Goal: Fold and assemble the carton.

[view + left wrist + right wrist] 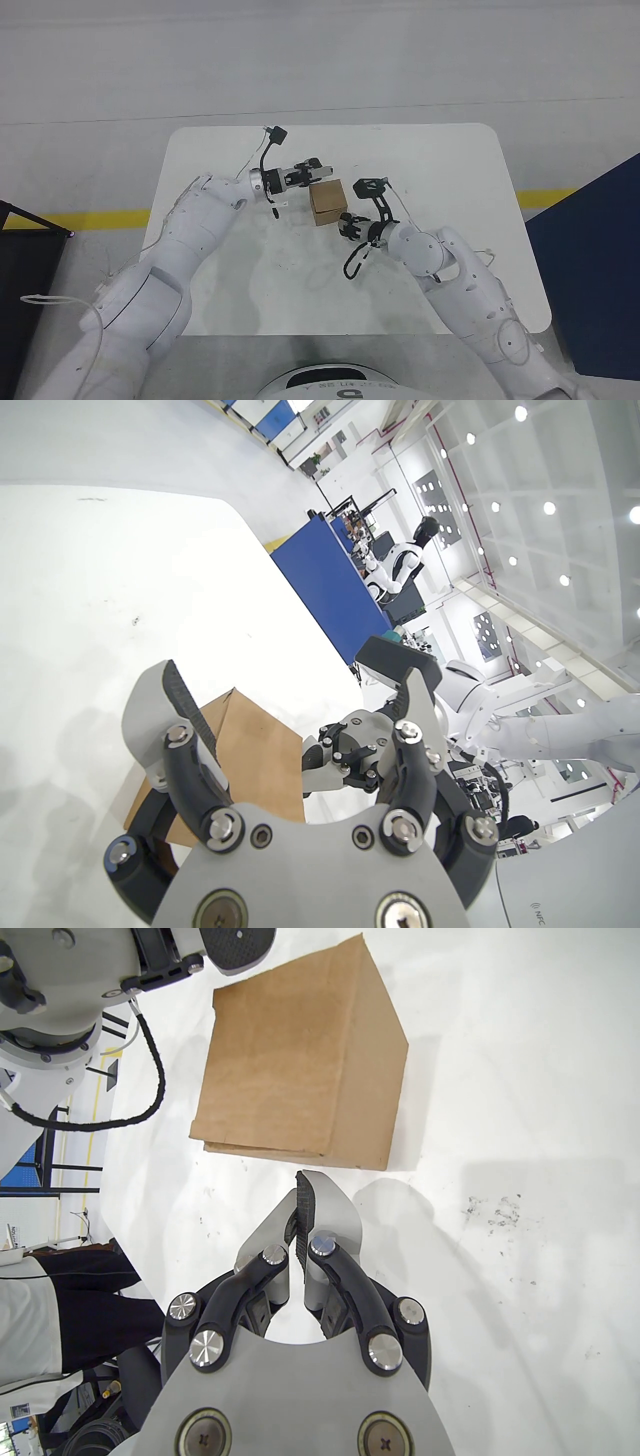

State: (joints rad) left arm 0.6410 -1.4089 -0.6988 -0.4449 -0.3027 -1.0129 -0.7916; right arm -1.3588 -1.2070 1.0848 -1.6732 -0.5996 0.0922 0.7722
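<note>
A brown carton (pixel 327 202) stands as a closed box near the middle of the white table (pixel 450 170). My left gripper (pixel 311 171) hovers just over its far left top edge, open, with the carton (pixel 250 750) lying under and between the two fingers (pixel 172 692) without touching them. My right gripper (pixel 302 1188) is shut on nothing, its tips a short way off the carton's (pixel 300 1068) near bottom edge, where layered flap edges show. In the top view the right gripper (pixel 346 221) sits at the carton's near right corner.
The table's right half and front are bare white surface with a few dark scuff marks (pixel 495 1218). A blue partition (pixel 600 270) stands beyond the table's right edge. A yellow floor line (pixel 95 218) runs to the left.
</note>
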